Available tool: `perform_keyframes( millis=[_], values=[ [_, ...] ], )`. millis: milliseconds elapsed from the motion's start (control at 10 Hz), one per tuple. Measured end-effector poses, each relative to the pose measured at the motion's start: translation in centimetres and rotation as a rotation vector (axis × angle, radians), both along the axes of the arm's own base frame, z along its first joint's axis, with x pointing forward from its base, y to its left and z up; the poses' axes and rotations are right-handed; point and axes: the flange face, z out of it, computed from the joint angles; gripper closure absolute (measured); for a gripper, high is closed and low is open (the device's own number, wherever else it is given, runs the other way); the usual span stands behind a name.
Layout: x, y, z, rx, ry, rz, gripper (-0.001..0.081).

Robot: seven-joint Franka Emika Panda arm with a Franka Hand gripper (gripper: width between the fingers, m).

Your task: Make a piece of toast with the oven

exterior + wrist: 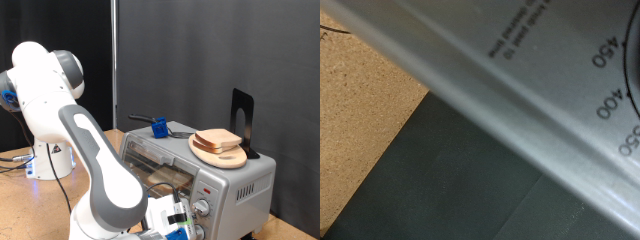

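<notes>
The fingers [178,222] hung low at the front of the oven [235,185], just left of its two knobs [203,210]; whether they stood wide or narrow I could not tell; nothing showed between them. The wrist view caught the oven's silver panel [520,90] with its temperature numbers [610,75] close up. The two pieces of toast [218,140] lay up and to the right, on a round wooden board [222,155] atop the oven; the glass door [155,160] looked closed.

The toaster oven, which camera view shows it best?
The exterior view: the whole silver toaster oven shows there, with its glass door, knobs, and two bread slices on a wooden board on top. The gripper is by its knobs. The wrist view shows a close strip of the oven's front panel with temperature numbers.
</notes>
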Motion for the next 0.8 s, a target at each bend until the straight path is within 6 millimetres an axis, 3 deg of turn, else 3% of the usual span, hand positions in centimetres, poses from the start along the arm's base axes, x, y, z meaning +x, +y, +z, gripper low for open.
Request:
perform_keyframes(
  millis=[300, 400, 500, 600, 700, 800],
  values=[
    [-0.01, 0.22, -0.08, 0.007, 0.001, -0.009, 0.0124],
    [0.01, 0.19, -0.12, 0.006, 0.002, -0.013, 0.0217],
    [0.02, 0.18, -0.16, 0.005, 0.002, -0.014, 0.0217],
    [0.01, 0.18, -0.2, 0.003, 0.003, -0.016, 0.0422],
    [-0.02, 0.19, -0.13, 0.006, 0.003, -0.014, 0.0558],
    [-0.03, 0.25, 0.07, 0.011, 0.002, -0.009, 0.0558]
  ],
)
